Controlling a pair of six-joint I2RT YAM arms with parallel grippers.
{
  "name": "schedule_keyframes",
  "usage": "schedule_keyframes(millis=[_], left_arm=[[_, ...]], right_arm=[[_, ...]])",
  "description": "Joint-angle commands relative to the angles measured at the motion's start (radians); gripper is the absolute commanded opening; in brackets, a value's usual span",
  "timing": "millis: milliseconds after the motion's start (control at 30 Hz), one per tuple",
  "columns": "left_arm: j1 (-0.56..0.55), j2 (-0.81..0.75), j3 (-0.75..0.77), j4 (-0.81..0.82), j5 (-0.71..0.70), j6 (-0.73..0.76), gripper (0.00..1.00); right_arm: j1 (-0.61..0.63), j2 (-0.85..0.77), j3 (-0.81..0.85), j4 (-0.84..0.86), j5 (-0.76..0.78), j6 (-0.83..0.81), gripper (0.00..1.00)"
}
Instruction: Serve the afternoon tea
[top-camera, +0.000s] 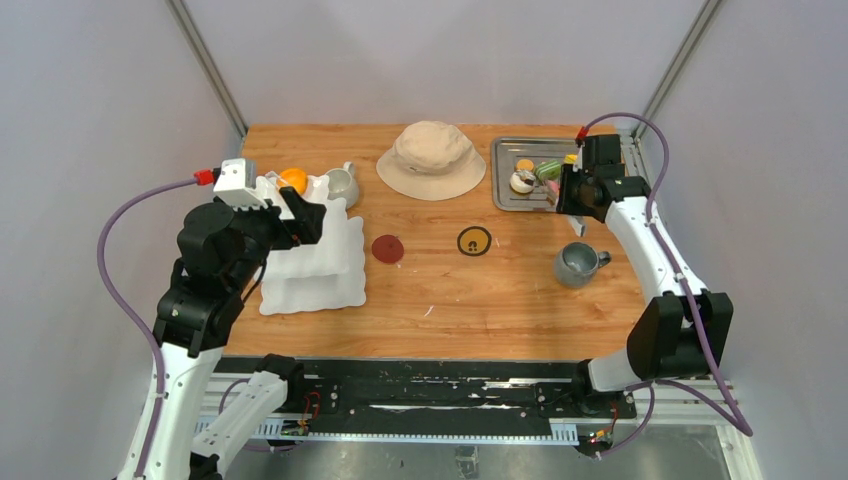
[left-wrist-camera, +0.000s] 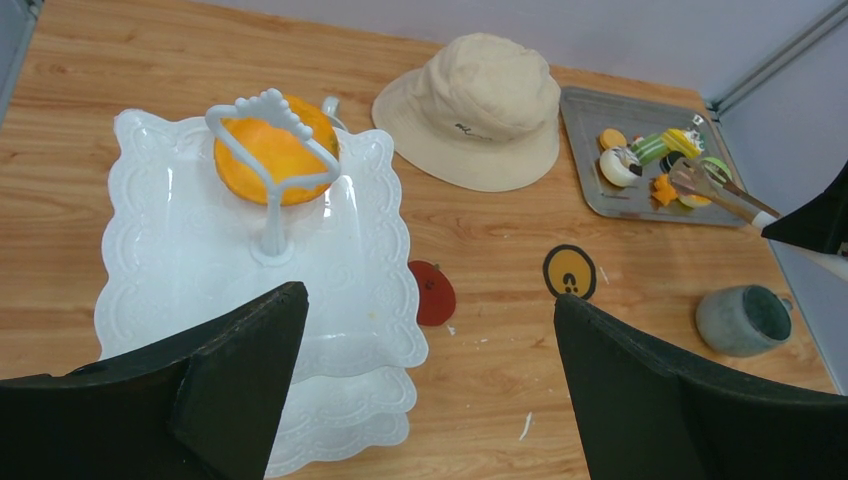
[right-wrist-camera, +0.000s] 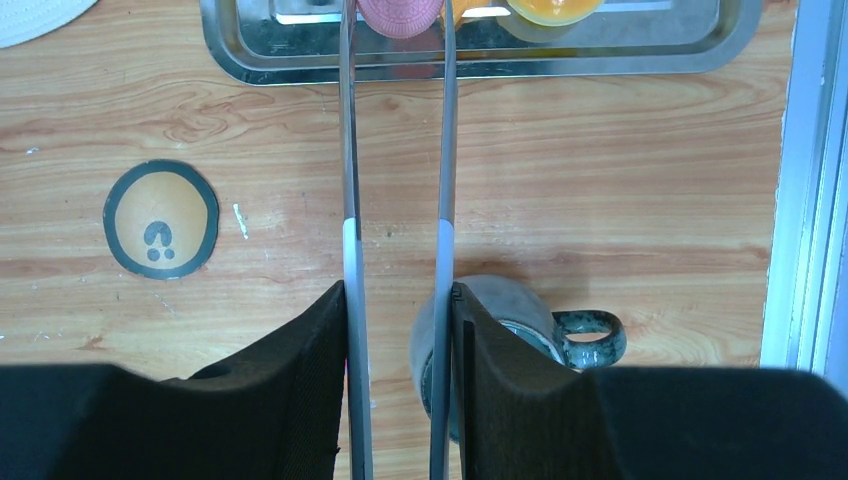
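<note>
Setting: pale grey walls close round a wooden counter (top-camera: 440, 300), with both arms reaching in from its near edge.
Stand: white wavy-edged three-tier stand (top-camera: 335, 275), upright by the left edge.
Orange pastry: round orange toy pastry (left-wrist-camera: 270, 160) on the stand's top tier, just behind the looped handle.
White mug: white mug (top-camera: 343, 185) just beyond the stand, toward the far edge.
Left gripper: left gripper (left-wrist-camera: 428, 320) hovers above the stand, jaws spread wide with nothing between them.
Tray: rectangular metal tray (top-camera: 505, 165) at the far right corner, carrying small toy pastries (left-wrist-camera: 625, 165) in orange, green, yellow and white.
Right gripper: right gripper (right-wrist-camera: 400, 295) clamped on long metal tongs (right-wrist-camera: 349, 150), whose arms reach out over the tray.
Pink pastry: pink toy pastry (right-wrist-camera: 400, 12) lies between the tong arms inside the tray's near rim; whether it is pinched cannot be told.
Grey mug: grey mug (top-camera: 578, 264) upright near the right edge, on the near side of the tray.
Hat: beige bucket hat (top-camera: 432, 158) at the middle of the far edge, between white mug and tray.
Discs: red round disc (top-camera: 388, 249) and yellow round disc with black rim (top-camera: 474, 241) lie flat at mid-counter, apart from each other.
</note>
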Motion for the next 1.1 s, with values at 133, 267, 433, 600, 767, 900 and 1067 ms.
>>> schedule_keyframes(millis=[133, 267, 433, 600, 767, 900, 1067], left_arm=[[-0.006, -0.012, -0.006, 0.027, 0.006, -0.003, 0.98], [-0.006, -0.013, 0.006, 0.022, -0.01, 0.011, 0.98], [-0.006, 0.016, 0.06, -0.018, -0.069, 0.042, 0.98], [-0.006, 0.037, 0.117, -0.05, -0.135, 0.048, 0.98], [-0.006, 0.045, 0.16, -0.07, -0.169, 0.033, 0.98], [-0.006, 0.028, 0.181, -0.081, -0.203, 0.022, 0.98], [-0.006, 0.008, 0.189, -0.094, -0.226, 0.024, 0.98]], right_arm=[[-0.009, 0.009, 0.051, 0.038, -0.031, 0.011, 0.1], [-0.007, -0.027, 0.054, 0.046, -0.102, 0.029, 0.09], [0.016, -0.119, 0.055, 0.064, -0.202, 0.04, 0.1], [0.137, -0.179, 0.075, 0.087, -0.25, 0.041, 0.11], [0.326, -0.176, 0.111, 0.113, -0.255, 0.049, 0.11], [0.459, -0.164, 0.103, 0.206, -0.293, 0.061, 0.12], [0.606, -0.098, 0.109, 0.274, -0.306, 0.054, 0.12]])
